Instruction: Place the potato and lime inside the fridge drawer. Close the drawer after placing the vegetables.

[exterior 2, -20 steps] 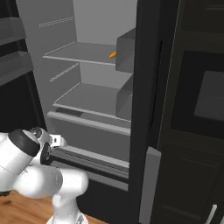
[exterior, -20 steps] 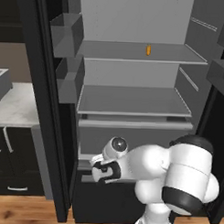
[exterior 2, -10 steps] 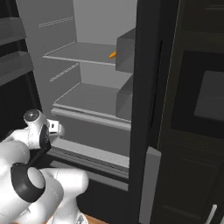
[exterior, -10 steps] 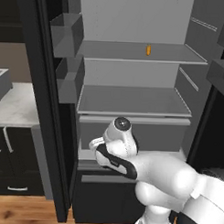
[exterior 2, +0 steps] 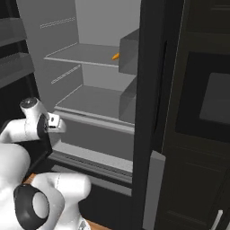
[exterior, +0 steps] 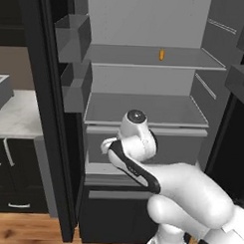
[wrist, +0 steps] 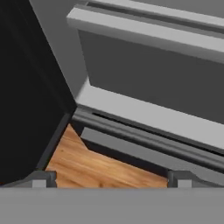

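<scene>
The fridge stands open, and inside it I count two flat grey shelves, one above the other. On the upper shelf [exterior: 151, 56] lies one small orange thing [exterior: 161, 54]; it is too small to name. The lower shelf [exterior: 144, 109] carries nothing that I can see.

Below the lower shelf sits one fridge drawer [exterior: 193, 146], a wide light-grey box with a plain front. In the hand view its front [wrist: 153, 83] looks flush under a grey rail, so it appears closed, and what is inside it is hidden. The potato and the lime are not on any shelf that I can see.

On the inner side of the left door hang two grey door bins [exterior: 73, 37], one over the other. In the right base view two such bins [exterior 2: 130, 56] also hang on the door edge.

The hand [exterior: 109, 145] is in front of the drawer, near its left end. In the hand view two dark finger tips [wrist: 41, 179] stand far apart at the bottom, so the hand is wide and holds nothing. Between them shows a wooden floor [wrist: 87, 166].

One pale surface [exterior: 17, 115] lies left of the fridge.
</scene>
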